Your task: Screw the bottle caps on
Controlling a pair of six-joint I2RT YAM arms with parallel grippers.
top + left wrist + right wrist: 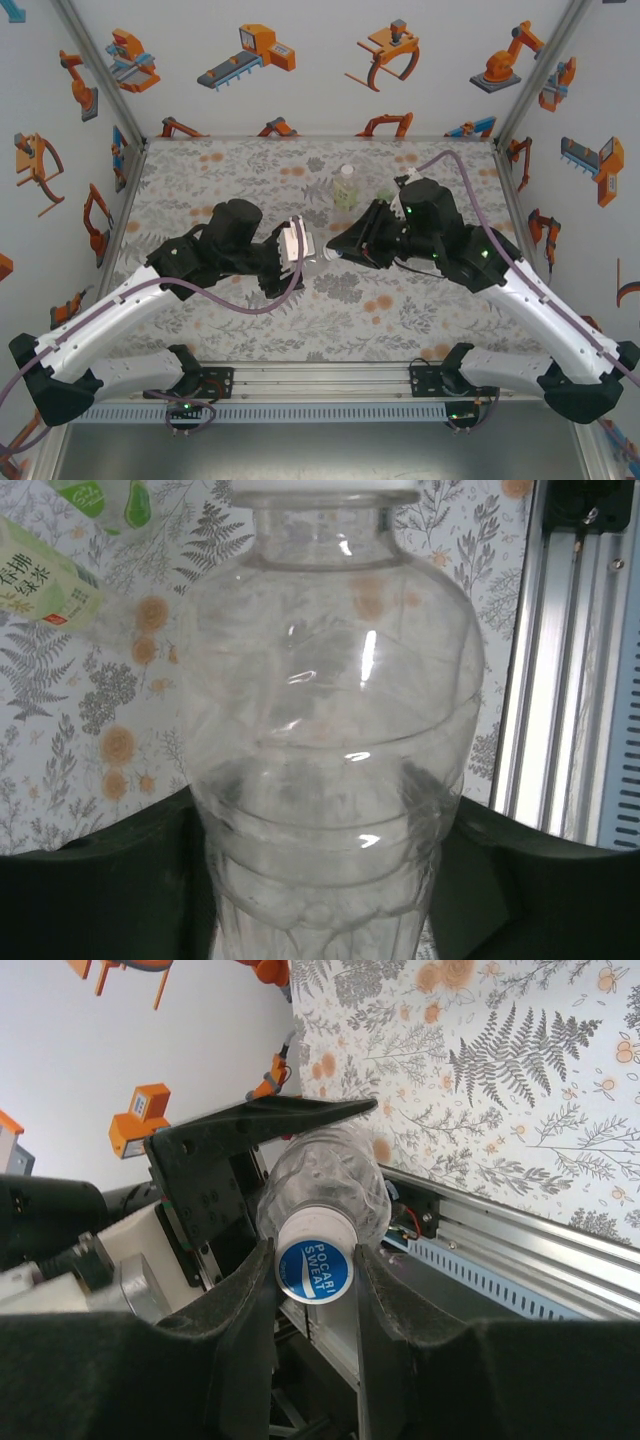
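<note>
Floral mat (250,320) lies between walls (320,90) printed with orange robots. From above, the left gripper (297,245) clamps a clear squat bottle (312,250) held sideways over the middle of the mat, and the right gripper (335,253) is closed at its neck end. Behind them, 2 slim labelled bottles stand upright on the mat.

Left wrist view: dark fingers (100,890) press both sides of the squat bottle's body. It looks empty, and its white-rimmed top reaches the frame's upper edge.

Right wrist view: the 2 fingers squeeze the bottle cap (315,1268), blue and white and printed POCARI SWEAT, which sits on the neck.
</note>
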